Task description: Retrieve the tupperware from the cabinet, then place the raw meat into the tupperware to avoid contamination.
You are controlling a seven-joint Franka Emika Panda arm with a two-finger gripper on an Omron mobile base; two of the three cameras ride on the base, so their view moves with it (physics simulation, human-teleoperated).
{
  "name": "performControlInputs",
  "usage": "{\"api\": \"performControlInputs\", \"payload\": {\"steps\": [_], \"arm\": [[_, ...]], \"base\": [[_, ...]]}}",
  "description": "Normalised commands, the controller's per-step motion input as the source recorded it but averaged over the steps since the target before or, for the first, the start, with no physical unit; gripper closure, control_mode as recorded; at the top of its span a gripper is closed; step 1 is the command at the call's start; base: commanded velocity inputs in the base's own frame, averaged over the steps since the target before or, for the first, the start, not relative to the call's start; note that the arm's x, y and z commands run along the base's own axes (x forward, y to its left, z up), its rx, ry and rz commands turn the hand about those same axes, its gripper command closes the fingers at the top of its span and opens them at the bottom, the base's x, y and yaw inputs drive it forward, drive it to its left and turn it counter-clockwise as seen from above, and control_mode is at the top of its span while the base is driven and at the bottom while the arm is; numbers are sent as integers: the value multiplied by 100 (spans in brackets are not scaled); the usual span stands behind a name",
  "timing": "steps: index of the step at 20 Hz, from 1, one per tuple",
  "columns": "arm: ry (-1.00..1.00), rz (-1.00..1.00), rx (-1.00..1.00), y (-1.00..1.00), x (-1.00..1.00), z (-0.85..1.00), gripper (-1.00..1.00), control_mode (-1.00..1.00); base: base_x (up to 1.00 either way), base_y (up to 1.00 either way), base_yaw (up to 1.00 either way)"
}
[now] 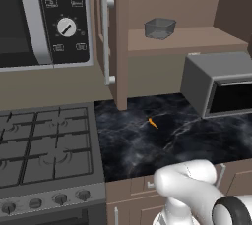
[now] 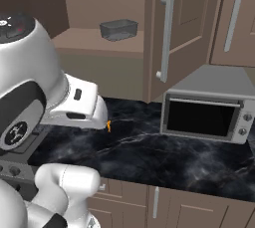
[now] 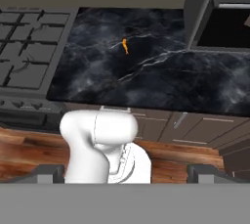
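Jaws spread wide and empty, the gripper [image 3: 125, 171] must now reach the tupperware [image 1: 159, 28] near the cabinet [image 1: 187, 40] shelf's front edge.

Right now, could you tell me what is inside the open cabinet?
On the cabinet shelf sits only the tupperware, upright and apparently empty. The open door hides part of the interior in the right base view, so that part stays unseen.

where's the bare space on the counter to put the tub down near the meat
The black counter is bare between the stove and the toaster oven, apart from the raw meat near its middle. The front strip by the drawers is free. It is tighter at the back by the open cabinet door.
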Motion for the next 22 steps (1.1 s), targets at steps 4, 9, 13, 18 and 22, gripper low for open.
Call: {"api": "performControlInputs", "payload": {"steps": [4,9,13,18,22], "arm": [[13,-4,-22,90,18,-23,-100,-100],[29,0,-25,70,59,-6,-100,-100],[26,0,-25,46,76,0,-100,-100],[12,0,-25,17,73,-2,-100,-100],[14,1,-18,-19,67,-2,-100,-100]], "base": [[0,0,0],[0,0,0],[0,0,0],[0,0,0],[0,0,0]]}}
